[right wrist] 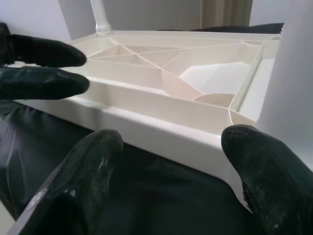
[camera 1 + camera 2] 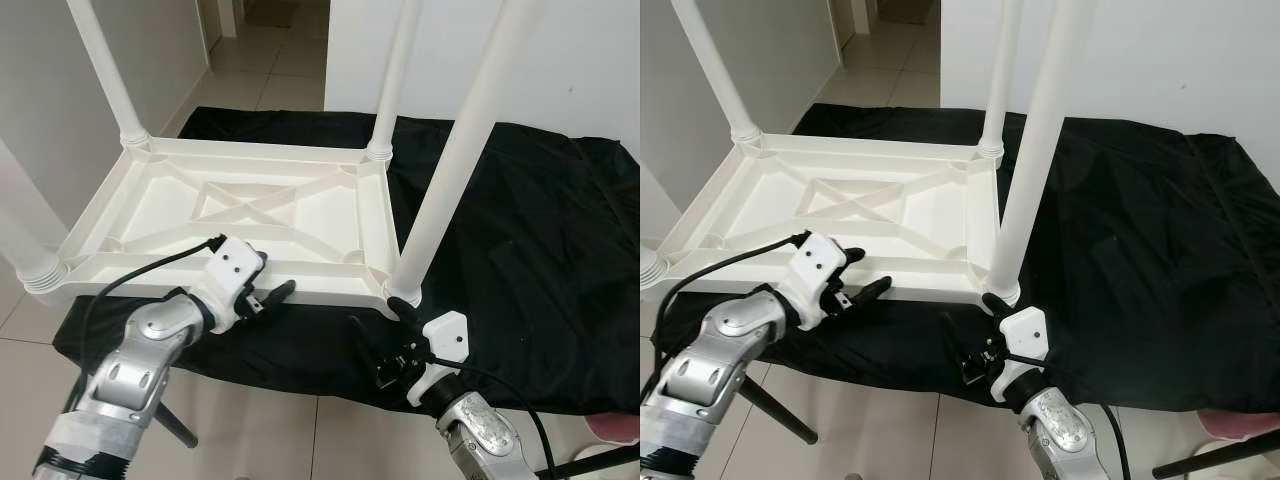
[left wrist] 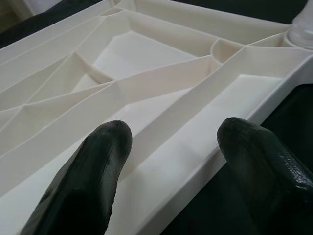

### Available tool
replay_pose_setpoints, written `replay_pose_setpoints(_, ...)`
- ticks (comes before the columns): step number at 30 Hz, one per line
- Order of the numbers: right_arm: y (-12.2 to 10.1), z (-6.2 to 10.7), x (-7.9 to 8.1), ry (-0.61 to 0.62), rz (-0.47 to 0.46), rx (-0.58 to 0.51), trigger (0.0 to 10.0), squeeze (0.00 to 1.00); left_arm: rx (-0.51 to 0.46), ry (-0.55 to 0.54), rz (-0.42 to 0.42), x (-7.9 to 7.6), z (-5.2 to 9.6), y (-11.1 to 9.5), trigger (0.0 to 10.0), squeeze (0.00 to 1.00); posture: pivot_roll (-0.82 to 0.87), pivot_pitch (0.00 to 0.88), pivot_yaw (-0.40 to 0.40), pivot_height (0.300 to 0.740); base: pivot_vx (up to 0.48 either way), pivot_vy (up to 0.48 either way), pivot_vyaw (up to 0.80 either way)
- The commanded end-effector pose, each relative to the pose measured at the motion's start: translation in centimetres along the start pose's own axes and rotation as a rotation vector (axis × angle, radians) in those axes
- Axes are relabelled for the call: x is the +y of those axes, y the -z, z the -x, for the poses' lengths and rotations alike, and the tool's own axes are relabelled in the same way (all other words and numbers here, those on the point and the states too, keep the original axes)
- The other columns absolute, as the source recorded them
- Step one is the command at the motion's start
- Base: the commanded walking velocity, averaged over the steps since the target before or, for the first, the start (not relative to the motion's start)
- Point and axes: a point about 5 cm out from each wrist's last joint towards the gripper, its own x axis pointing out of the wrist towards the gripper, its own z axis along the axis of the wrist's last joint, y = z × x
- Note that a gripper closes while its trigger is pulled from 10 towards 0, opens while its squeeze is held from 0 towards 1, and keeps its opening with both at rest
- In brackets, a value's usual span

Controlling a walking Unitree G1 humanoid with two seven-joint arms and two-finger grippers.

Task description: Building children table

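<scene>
table (image 2: 250, 205) upturned (legs up) | left gripper (image 2: 268, 295) at rim | right gripper (image 2: 385, 345) near leg

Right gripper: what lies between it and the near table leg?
Only the white tabletop's rim, in the left eye view. The right gripper, jaws open, sits just short of the near table leg, apart from it.

This looks like a room in a home. The floor (image 2: 270, 430) is made of big pale tiles with thin lines between them. Plain white walls (image 2: 590, 60) stand all around. At the back, a hallway (image 2: 265, 45) with the same tiles leads away to other rooms. A black cloth (image 2: 540, 250) is spread over a raised table. A small white plastic table (image 2: 250, 215) lies on it upside down, legs pointing up.
</scene>
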Motion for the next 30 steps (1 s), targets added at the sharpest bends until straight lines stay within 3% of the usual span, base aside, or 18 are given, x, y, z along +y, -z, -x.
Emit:
replay_pose_setpoints(1, 0.2, -0.3, -0.1, 0.006, -0.027, 0.007, 10.0, 0.00, 0.017, -0.021, -0.013, 0.5, 0.3, 0.4, 10.0, 0.00, -0.03, 0.062, 0.015, 0.740, 0.000, 0.000, 0.00)
replay_pose_setpoints(10, 0.3, -1.9, -0.2, 0.021, -0.100, -0.023, 10.0, 0.00, 0.044, -0.010, -0.043, 1.0, 0.7, 0.7, 10.0, 0.00, -0.02, 0.060, 0.038, 0.740, 0.000, 0.000, 0.00)
replay_pose_setpoints(16, -0.5, -3.5, -0.2, 0.131, -0.175, -0.100, 10.0, 0.00, 0.092, 0.012, -0.046, 1.2, 0.9, 1.8, 10.0, 0.00, -0.03, 0.063, 0.060, 0.740, 0.000, 0.000, 0.00)
replay_pose_setpoints(24, -0.8, -3.6, -1.6, 0.209, -0.154, -0.123, 10.0, 0.00, 0.133, 0.071, -0.056, 1.6, 0.8, 2.6, 10.0, 0.00, -0.04, 0.059, 0.082, 0.740, 0.000, 0.000, 0.00)
replay_pose_setpoints(30, -0.9, -3.5, -3.3, 0.294, -0.114, -0.128, 10.0, 0.00, 0.208, 0.105, -0.107, 2.5, 1.0, 3.9, 10.0, 0.00, -0.06, 0.052, 0.097, 0.740, 0.000, 0.000, 0.00)
